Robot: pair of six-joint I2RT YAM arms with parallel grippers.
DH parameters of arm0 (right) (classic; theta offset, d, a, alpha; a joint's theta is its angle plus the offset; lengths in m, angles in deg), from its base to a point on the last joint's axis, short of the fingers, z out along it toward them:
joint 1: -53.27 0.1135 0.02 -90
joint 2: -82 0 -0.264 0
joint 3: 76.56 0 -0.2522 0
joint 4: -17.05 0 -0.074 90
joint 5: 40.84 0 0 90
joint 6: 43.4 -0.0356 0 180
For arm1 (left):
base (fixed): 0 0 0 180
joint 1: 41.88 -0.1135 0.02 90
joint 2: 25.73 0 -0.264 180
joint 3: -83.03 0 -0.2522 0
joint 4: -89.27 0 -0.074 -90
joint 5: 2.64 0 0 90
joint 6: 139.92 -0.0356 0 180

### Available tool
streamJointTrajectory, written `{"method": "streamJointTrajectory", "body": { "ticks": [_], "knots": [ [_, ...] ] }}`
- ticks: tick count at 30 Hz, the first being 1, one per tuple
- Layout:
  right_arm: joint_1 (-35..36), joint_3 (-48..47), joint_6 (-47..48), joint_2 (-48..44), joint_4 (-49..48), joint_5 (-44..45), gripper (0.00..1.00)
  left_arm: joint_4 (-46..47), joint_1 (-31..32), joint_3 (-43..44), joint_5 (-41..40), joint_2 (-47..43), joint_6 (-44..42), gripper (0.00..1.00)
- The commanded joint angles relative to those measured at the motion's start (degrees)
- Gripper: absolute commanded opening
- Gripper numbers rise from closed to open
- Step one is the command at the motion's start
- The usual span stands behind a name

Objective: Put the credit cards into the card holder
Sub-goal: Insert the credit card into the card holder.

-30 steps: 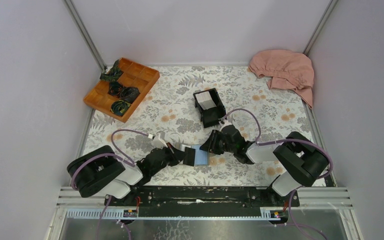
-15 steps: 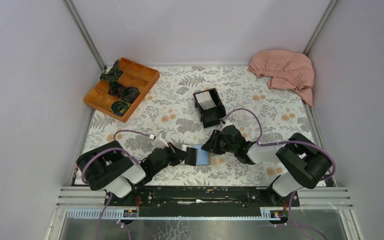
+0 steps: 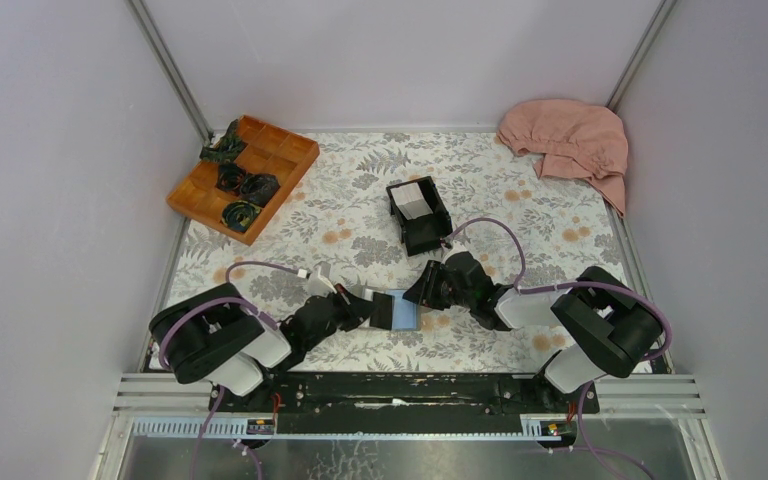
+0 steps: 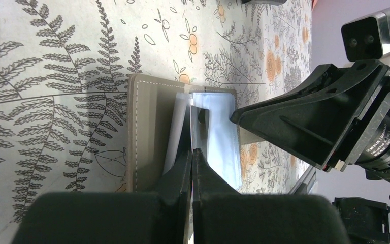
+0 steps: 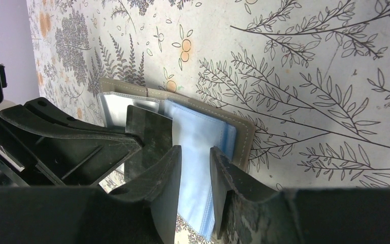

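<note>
Barely changed in 0.5 second: the left pincer (image 4: pixel 192 152) holds a black card over the open grey folding card holder (image 4: pixel 150 132), the right pincer (image 5: pixel 193 152), fingers slightly parted, over its blue half. Thin white credit cards (image 3: pixel 415 203) sit in a black plastic box (image 3: pixel 430 236) beyond the right pincer, on floral tablecloth (image 3: pixel 350 210) between pale walls (image 3: pixel 410 60).

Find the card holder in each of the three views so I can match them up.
Top external: card holder low centre, blue half showing.
Left wrist: centre, grey cover on its left; left hand pinches a black card.
Right wrist: centre, blue half between the open right hand fingers.
Shared landmark: fern-print tablecloth beneath it.
</note>
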Motion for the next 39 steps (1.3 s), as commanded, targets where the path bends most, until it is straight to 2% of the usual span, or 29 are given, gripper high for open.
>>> {"method": "streamJointTrajectory", "body": {
  "ticks": [1, 15, 22, 29, 39],
  "knots": [
    [0.2, 2.5, 2.5, 1.1, 7.7, 3.8, 0.35, -4.2, -0.6, -0.7, -2.9, 2.2, -0.1, 0.00],
    [0.2, 3.2, 2.4, 1.0, 7.3, 3.8, 0.35, 10.5, -0.9, -2.2, -0.7, 12.8, 4.6, 0.00],
    [0.2, 3.0, 2.5, 1.3, 7.4, 3.7, 0.35, 18.1, -0.7, -2.3, 2.9, 18.8, 4.2, 0.00],
    [0.1, 2.7, 2.4, 2.2, 6.8, 3.5, 0.35, 14.9, -0.1, -0.6, 5.0, 17.8, 2.3, 0.00],
    [0.2, 2.1, 2.4, 2.6, 6.8, 3.3, 0.35, 8.0, 3.3, 2.9, 3.3, 16.3, 1.7, 0.00]
  ]
}}
